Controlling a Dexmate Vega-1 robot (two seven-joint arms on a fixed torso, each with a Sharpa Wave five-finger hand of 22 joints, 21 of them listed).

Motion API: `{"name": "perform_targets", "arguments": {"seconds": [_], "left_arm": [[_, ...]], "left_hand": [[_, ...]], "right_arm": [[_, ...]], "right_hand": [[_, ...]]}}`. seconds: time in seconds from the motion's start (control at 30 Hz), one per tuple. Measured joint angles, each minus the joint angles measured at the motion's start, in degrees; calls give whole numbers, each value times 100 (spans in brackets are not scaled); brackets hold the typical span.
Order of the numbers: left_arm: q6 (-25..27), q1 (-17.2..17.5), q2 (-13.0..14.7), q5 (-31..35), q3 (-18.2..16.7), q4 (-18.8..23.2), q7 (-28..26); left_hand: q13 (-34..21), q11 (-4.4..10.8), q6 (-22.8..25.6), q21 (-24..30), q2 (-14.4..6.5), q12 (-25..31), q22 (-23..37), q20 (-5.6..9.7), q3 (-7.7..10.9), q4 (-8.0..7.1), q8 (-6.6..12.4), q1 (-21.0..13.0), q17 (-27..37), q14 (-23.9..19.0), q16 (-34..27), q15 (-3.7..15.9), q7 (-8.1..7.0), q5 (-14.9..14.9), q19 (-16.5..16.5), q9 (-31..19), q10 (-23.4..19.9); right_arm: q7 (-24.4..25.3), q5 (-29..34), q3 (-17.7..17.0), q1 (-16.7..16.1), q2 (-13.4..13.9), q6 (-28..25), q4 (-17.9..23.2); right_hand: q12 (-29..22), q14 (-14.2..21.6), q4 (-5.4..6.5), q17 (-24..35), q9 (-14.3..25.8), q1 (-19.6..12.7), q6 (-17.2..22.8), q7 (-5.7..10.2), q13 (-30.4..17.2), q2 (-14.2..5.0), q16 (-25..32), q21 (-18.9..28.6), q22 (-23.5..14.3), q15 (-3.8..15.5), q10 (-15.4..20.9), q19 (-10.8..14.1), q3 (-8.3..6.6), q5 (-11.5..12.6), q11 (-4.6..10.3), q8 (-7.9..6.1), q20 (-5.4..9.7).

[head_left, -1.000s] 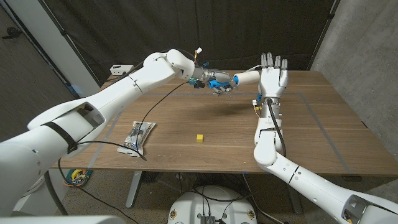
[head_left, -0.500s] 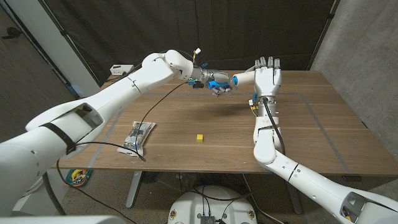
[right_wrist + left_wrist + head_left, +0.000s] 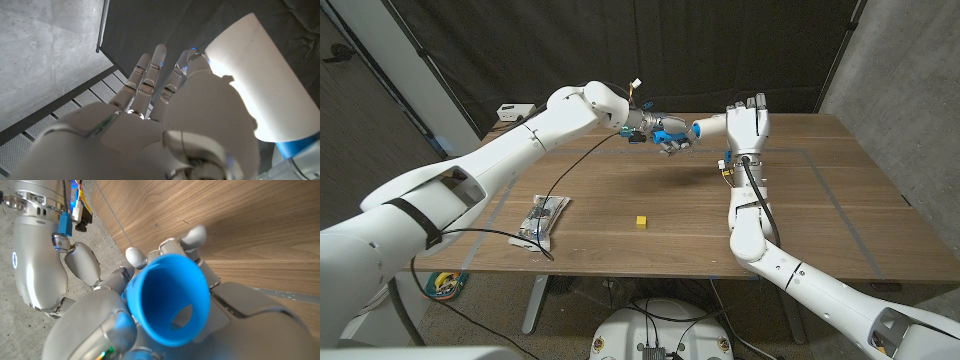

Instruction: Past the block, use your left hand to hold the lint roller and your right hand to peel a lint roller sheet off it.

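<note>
The lint roller, a white roll [image 3: 710,125] on a blue handle [image 3: 670,129], hangs in the air over the table's far middle, past the small yellow block [image 3: 641,221]. My left hand [image 3: 660,135] grips the handle; its hollow blue end [image 3: 167,300] sits among my fingers [image 3: 192,236]. My right hand [image 3: 748,122] stands upright right beside the roll, fingers reaching up. In the right wrist view the white roll [image 3: 255,75] lies close against my right hand [image 3: 150,135]. Whether a fingertip touches the sheet is hidden.
A flat clear packet [image 3: 542,218] lies near the table's left front, with a black cable [image 3: 560,180] running over it. A small white box [image 3: 512,108] sits at the far left corner. Dark curtain hangs behind the wooden table [image 3: 840,200].
My right hand has moved left, closing up to the white roll, and its fingers have tipped slightly forward. The left hand and roller have stayed put.
</note>
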State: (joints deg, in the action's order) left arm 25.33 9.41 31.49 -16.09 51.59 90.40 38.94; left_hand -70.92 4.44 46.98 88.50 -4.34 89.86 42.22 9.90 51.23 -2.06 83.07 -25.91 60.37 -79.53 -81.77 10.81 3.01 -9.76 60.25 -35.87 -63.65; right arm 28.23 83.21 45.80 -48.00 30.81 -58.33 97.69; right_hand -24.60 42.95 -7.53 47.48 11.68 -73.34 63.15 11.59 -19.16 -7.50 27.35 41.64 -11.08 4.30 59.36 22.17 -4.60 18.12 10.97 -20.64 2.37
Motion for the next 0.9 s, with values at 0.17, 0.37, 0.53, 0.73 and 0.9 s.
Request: {"name": "perform_targets", "arguments": {"seconds": [0.17, 0.37, 0.53, 0.73, 0.9], "left_arm": [[-5, -15, -29, -1, 5, -58, 15], [33, -34, -42, 12, 43, -64, 33], [79, -47, -48, 18, 61, -64, 42], [117, -61, -66, 20, 91, -64, 65], [136, -77, -86, 20, 118, -88, 85]], "left_hand": [[-1, 0, 0, 0, 0, 0, -4, -9, 0, 0, 0, 0, 18, 0, 0, 0, 0, 0, -9, 4, 0], [-4, 0, 0, 0, 0, -1, -1, -9, 0, 0, 13, 0, 18, 0, 0, 0, 0, 0, -9, 3, 0], [-5, 0, 0, 0, 0, -2, -8, -9, 0, 0, 13, 0, 22, 0, 0, 0, 0, 0, -9, 5, 0], [-5, 31, 0, 0, 0, -2, -8, -9, 0, 0, 13, 0, 11, 0, 0, 0, 0, 0, -9, -3, 31], [-4, 30, 0, 0, 0, -5, -30, -9, 0, 0, 13, 0, 13, 0, 21, 0, 0, 0, -9, -3, 30]], "right_arm": [[754, -410, -87, -43, -17, 239, -50], [1747, -888, -227, -59, -120, 475, -273], [2422, -1090, -447, -97, -307, 678, -495], [3034, -833, -1189, -368, -878, 1251, -746], [3298, -417, -1749, -541, -1300, 1852, -855]], "right_hand": [[-3, 139, 11, 185, 6, -102, 105, -5, 0, -6, 0, 31, -22, 45, 49, -95, 74, 0, -49, 34, 10], [-3, 352, 8, 414, -25, -169, 330, -25, 0, 61, 29, 136, -27, 108, 163, -95, 151, 0, -162, 100, 9], [-3, 459, 7, 592, -51, -231, 431, -45, 0, 62, 30, 202, -26, 153, 229, -94, 219, 0, -227, 153, 9], [-3, 525, 18, 725, -51, -232, 493, -45, 0, 62, 30, 236, -26, 158, 287, -94, 240, 7, -285, 229, 9], [-4, 563, 27, 831, -50, -291, 554, -105, 0, 77, 30, 300, -52, 175, 298, -94, 279, 44, -296, 280, 9]]}}
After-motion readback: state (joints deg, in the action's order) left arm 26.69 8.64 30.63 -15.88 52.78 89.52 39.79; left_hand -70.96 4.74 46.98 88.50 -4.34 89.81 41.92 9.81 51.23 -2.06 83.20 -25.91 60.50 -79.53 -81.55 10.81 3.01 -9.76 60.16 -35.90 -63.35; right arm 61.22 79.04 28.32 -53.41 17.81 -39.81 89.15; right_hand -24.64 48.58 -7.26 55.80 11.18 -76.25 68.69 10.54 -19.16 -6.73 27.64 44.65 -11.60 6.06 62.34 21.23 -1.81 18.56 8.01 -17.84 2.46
